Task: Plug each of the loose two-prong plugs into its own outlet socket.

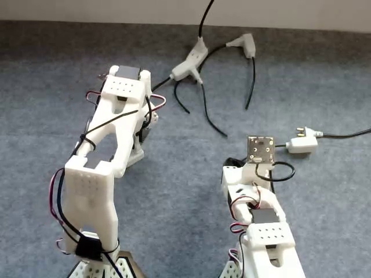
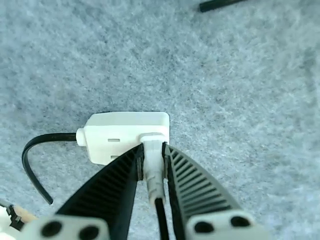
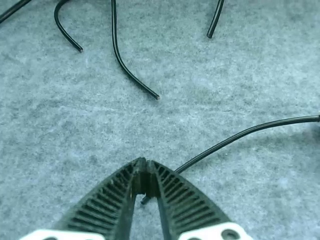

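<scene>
In the left wrist view my left gripper (image 2: 152, 148) is shut on a white two-prong plug (image 2: 153, 172). The plug is pushed against the face of a white outlet socket (image 2: 125, 131) that lies on the grey carpet with a black cord leaving one end. My right gripper (image 3: 146, 170) is shut just above the carpet, with the end of a black cord (image 3: 235, 137) lying under its tips. In the high view a loose white plug (image 1: 302, 143) lies to the right of the right arm (image 1: 261, 226), prongs bare. The left arm (image 1: 110, 145) covers its own gripper there.
At the back of the carpet a white plug and socket pair (image 1: 188, 62) lies joined, and another such pair (image 1: 244, 43) is beside it. Several black cords (image 1: 211, 119) trail from them toward the middle. Bare carpet lies between the two arms.
</scene>
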Robot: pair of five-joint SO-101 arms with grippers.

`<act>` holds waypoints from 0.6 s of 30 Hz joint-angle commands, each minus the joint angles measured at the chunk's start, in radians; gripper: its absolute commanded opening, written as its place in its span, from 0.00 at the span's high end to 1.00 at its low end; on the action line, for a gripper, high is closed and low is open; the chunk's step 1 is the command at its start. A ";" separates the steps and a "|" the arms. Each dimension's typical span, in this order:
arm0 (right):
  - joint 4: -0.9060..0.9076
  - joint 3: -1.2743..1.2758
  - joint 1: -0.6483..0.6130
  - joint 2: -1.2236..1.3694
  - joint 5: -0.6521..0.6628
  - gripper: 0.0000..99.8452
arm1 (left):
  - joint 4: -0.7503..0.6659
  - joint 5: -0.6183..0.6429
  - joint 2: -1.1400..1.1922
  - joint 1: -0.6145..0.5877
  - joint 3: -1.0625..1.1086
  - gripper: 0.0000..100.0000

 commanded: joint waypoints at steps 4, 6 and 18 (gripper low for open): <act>-0.022 -0.005 -0.008 -0.013 0.012 0.99 | 0.032 -0.155 -0.053 0.025 -0.013 0.99; -0.022 -0.005 -0.008 -0.013 0.012 0.99 | 0.026 -0.262 -0.099 0.025 -0.036 0.99; -0.022 -0.005 -0.008 -0.013 0.012 0.99 | 0.035 -0.500 -0.246 0.018 -0.085 0.99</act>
